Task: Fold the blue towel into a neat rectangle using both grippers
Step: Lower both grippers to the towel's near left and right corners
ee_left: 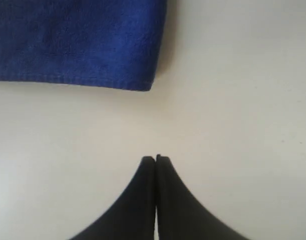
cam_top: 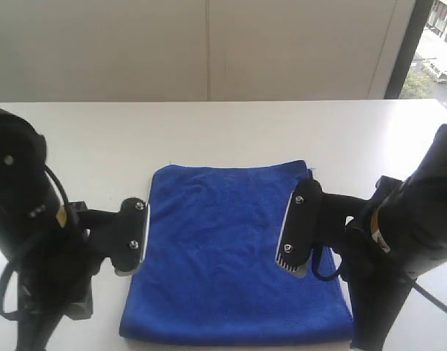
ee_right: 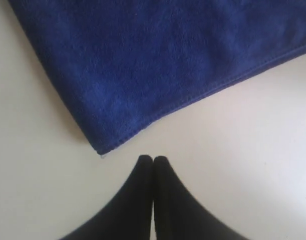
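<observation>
Black left end effector [ee_left: 156,159] and right end effector [ee_right: 153,158] sit closed, empty.

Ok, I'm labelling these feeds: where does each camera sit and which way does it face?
Exterior: off the arms, facing across the table at the blue towel; left gripper and right gripper show.
Left wrist: on the left arm, facing down at a towel corner; shut left gripper shows.
Right wrist: on the right arm, same, another corner; shut right gripper shows.
Shared: the towel.
</observation>
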Motion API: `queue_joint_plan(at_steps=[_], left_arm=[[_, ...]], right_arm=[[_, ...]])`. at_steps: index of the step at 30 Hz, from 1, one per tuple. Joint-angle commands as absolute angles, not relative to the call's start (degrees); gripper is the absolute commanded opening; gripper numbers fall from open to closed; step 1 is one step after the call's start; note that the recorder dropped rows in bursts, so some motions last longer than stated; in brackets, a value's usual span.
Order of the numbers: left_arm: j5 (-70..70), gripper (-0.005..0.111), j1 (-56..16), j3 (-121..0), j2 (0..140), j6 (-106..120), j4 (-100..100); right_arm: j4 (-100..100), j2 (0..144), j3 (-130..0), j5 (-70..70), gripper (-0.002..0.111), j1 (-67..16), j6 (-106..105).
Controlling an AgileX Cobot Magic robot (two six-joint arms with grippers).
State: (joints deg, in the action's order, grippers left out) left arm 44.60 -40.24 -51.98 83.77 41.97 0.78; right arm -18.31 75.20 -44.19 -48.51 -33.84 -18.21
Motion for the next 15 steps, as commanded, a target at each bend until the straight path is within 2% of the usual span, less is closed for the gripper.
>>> queue_joint_plan(at_steps=[1, 3, 5, 10, 11, 12, 13, 14, 15], left_arm=[[38.69, 0.000, -44.28, -52.13, 87.31, 38.46, 3.27], [36.84, 0.003, -44.70, -52.13, 87.43, 39.01, 2.66], [37.46, 0.018, -44.70, -52.02, 87.43, 39.48, 0.00], [36.72, 0.054, -44.70, -51.35, 87.43, 44.07, 0.00], [35.03, 0.062, -44.70, -50.25, 87.43, 46.00, -0.55], [33.97, 0.064, -44.70, -49.61, 87.43, 46.84, -1.10], [31.41, 0.064, -44.70, -47.93, 87.43, 48.82, -2.04], [29.56, 0.064, -44.70, -46.78, 87.43, 50.86, -2.86], [26.82, 0.064, -44.70, -45.49, 87.43, 52.91, -3.66]], right_arm=[[-15.18, 78.10, -44.21, -48.34, 0.000, -30.53, -18.16], [-10.64, 81.69, -46.37, -49.95, 0.000, -27.30, -21.85], [-2.76, 84.49, -48.48, -52.08, 0.000, -26.03, -30.07], [-0.94, 86.12, -48.51, -53.38, 0.002, -26.03, -42.75], [-0.94, 86.24, -48.51, -53.48, 0.010, -26.03, -43.20], [-0.94, 86.24, -48.51, -53.48, 0.017, -26.03, -43.20], [-0.94, 86.24, -48.51, -53.48, 0.031, -26.03, -43.28], [-0.94, 86.24, -48.27, -53.48, 0.039, -26.03, -43.28], [-1.71, 86.24, -47.00, -52.82, 0.054, -26.03, -44.86]])
